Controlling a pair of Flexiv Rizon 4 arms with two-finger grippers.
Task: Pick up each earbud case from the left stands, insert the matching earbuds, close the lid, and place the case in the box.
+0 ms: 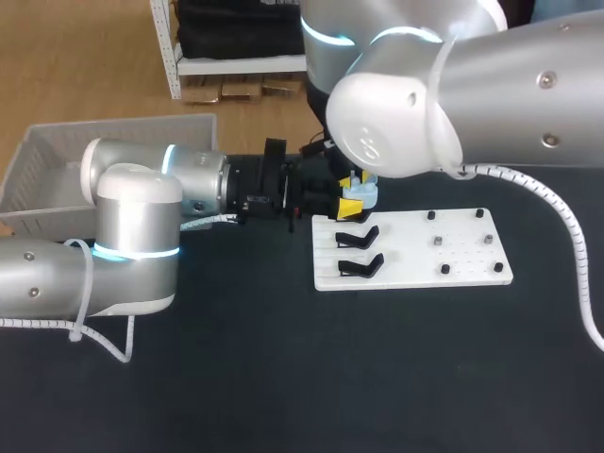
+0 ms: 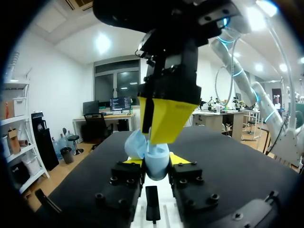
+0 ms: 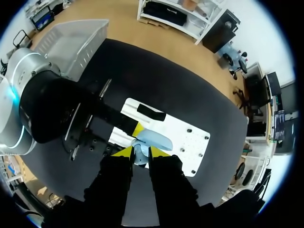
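Two arms meet at the far-left corner of the flat white board (image 1: 453, 260) in the head view. The left gripper (image 1: 347, 206) holds the pale blue plastic earbud case (image 1: 365, 195) there, just above two empty black stands (image 1: 359, 267). The white mesh plastic box (image 1: 57, 160) sits well apart at the table's left.

In the left wrist view, the left gripper (image 2: 154, 161) is clamped on the case body from both sides, with the lid (image 2: 135, 145) tipped open. The right gripper (image 2: 166, 118) hangs directly over the case and touches it or nearly does.

In the right wrist view, the right gripper (image 3: 140, 153) is poised over the open case. It grips a small earbud.

This looks like the earbud insertion step. To do it well, the left arm should keep the case level and still. The right arm should come straight down into the matching well, stay clear of the lid, and let go only once the earbud is seated.
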